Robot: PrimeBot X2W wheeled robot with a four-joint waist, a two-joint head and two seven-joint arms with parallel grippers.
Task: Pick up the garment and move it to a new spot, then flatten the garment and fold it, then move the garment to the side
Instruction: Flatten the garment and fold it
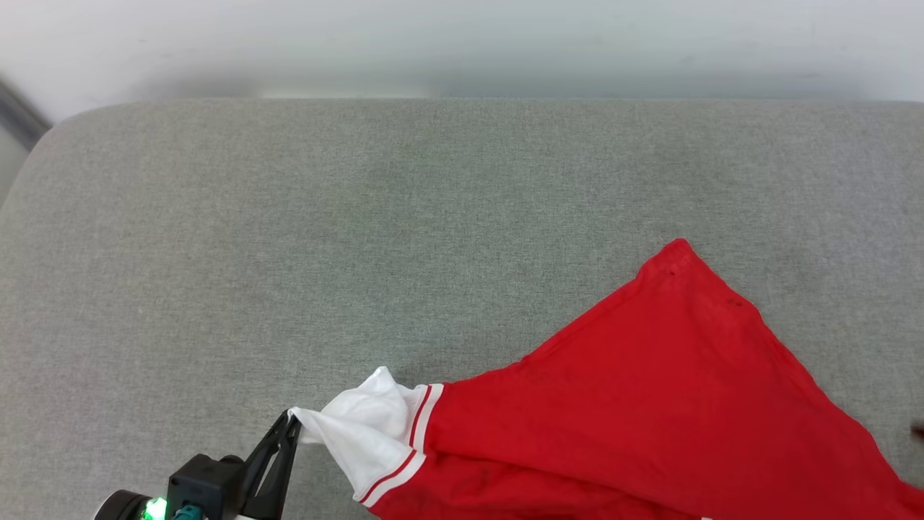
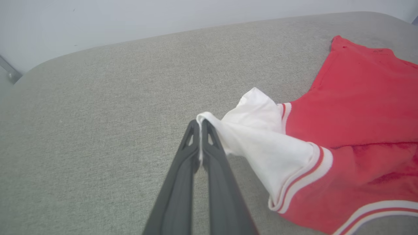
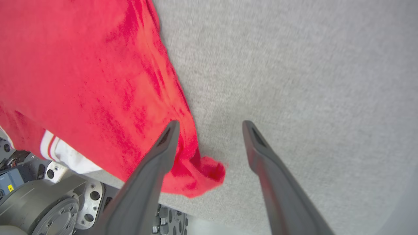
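Note:
The garment [image 1: 650, 390], a red shirt with white sleeves and striped trim, lies spread over the lower right of the grey cushion, one red corner pointing away from me. My left gripper [image 1: 292, 419] is shut on the tip of the white sleeve [image 2: 258, 137], pulling it out to the left; the left wrist view shows the pinch at the gripper [image 2: 200, 123]. My right gripper [image 3: 210, 125] stands open above the cushion, its left finger [image 3: 165, 143] over the garment's red edge [image 3: 98, 81], with a crumpled red corner below it. Lettering and number are hidden.
The grey fabric cushion [image 1: 289, 217] stretches wide to the left and back, ending at a pale wall [image 1: 462, 43]. In the right wrist view the robot's metal base [image 3: 49, 202] lies beyond the cushion's near edge.

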